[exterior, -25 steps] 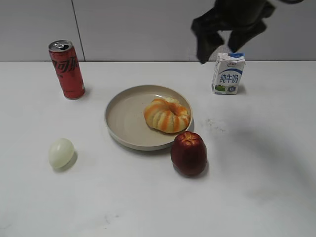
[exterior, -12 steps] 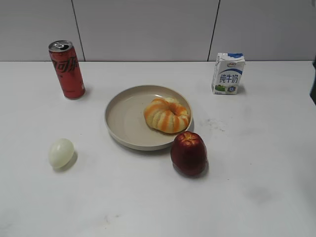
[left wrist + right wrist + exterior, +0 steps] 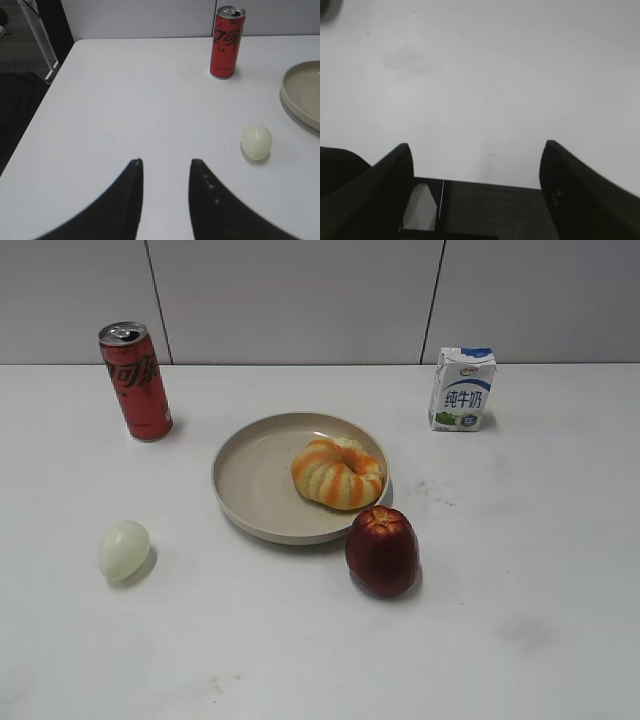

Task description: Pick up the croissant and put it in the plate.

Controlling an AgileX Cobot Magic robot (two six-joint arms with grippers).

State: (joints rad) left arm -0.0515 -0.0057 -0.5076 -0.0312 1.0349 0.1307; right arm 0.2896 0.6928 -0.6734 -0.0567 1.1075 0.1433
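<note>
The orange-and-cream striped croissant (image 3: 338, 472) lies in the right half of the round beige plate (image 3: 250, 475) at the table's middle. The plate's rim also shows at the right edge of the left wrist view (image 3: 300, 97). Neither gripper shows in the exterior view. My left gripper (image 3: 165, 162) is open and empty above bare table, left of the egg. My right gripper (image 3: 476, 147) is open wide and empty over bare white table near the table's edge.
A dark red apple (image 3: 382, 550) stands against the plate's front right rim. A pale egg (image 3: 124, 549) lies front left, also in the left wrist view (image 3: 256, 141). A red can (image 3: 135, 380) stands back left and a milk carton (image 3: 462, 389) back right.
The right arm, above the milk carton a second ago, has pulled away to the right and out of the exterior view. Croissant and plate have not moved.
</note>
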